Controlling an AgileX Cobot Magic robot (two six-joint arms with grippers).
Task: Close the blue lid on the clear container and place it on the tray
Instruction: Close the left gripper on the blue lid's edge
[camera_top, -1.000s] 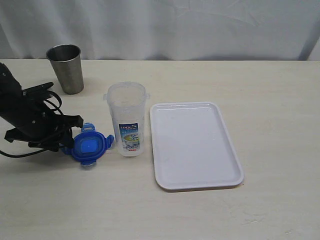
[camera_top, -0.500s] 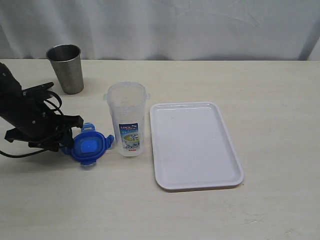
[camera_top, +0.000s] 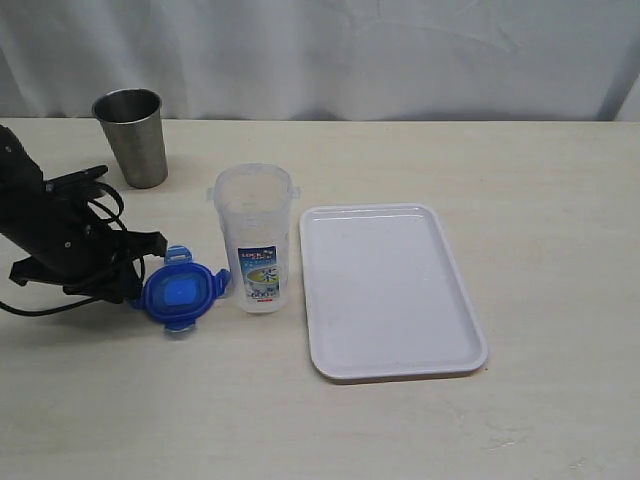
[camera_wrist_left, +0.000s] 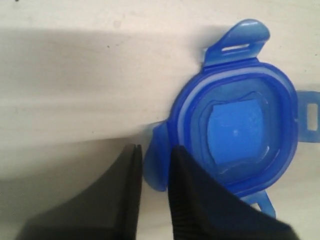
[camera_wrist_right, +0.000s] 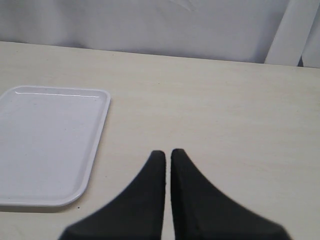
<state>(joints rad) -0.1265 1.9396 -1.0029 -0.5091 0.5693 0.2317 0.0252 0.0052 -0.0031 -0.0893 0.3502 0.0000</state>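
The blue lid (camera_top: 176, 295) lies flat on the table just left of the clear container (camera_top: 256, 235), which stands upright and open-topped beside the white tray (camera_top: 390, 290). My left gripper (camera_top: 135, 285) comes in low from the left. In the left wrist view its two fingers have closed on one side flap of the lid (camera_wrist_left: 235, 135), the left gripper (camera_wrist_left: 154, 150) pinching that flap. The right gripper (camera_wrist_right: 167, 152) is shut and empty, hovering over bare table right of the tray (camera_wrist_right: 45, 145); it is out of the exterior view.
A steel tumbler cup (camera_top: 133, 135) stands at the back left, behind the left arm. A white curtain closes off the far edge of the table. The left arm's cables trail over the table at the left edge.
The left gripper's jaws have narrowed onto the lid's flap, and the lid has shifted slightly to the right. The container, tray and cup have not moved.
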